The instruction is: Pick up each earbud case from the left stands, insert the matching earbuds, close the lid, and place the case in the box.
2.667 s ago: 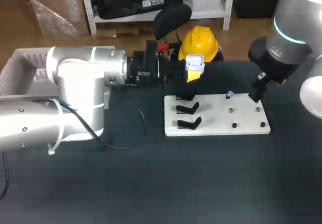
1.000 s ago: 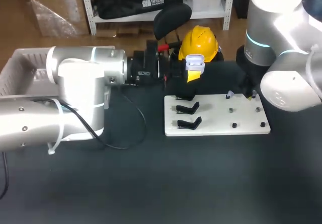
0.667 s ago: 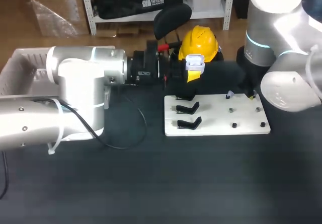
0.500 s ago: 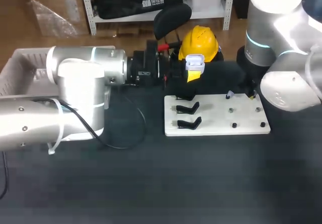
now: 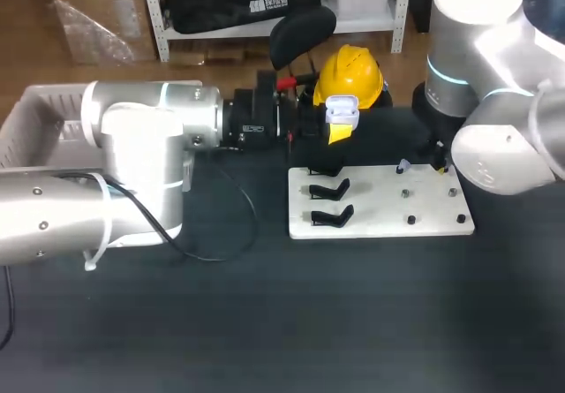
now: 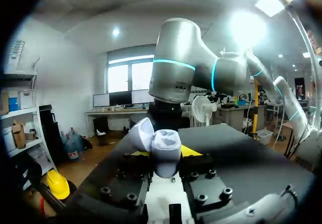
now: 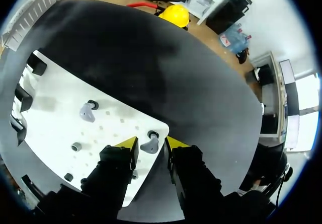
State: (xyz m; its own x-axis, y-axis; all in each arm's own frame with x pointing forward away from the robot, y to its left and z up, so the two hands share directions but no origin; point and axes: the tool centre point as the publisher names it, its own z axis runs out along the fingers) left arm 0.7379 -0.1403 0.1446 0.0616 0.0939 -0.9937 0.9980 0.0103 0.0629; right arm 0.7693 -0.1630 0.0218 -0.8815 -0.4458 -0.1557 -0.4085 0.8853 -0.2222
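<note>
The open earbud case (image 6: 161, 148) is pinched in the left hand (image 6: 163, 157), and no earbud is inserted yet. The right hand (image 7: 150, 142) is spread around one earbud (image 7: 149, 146), which is not yet gripped. Inserting, closing and boxing are left.

The earbud case (image 5: 342, 108), pale lavender-white with its lid flipped open, sits just above the head view's centre, clamped in the left gripper (image 6: 162, 158). Right of centre, three black stands (image 5: 328, 188) sit empty on the left side of the white board (image 5: 380, 225). A small grey earbud (image 5: 402, 165) perches on a peg near the board's upper right. A second earbud (image 7: 150, 144) sits on the corner peg. The white box (image 5: 35, 124) lies at far left.
</note>
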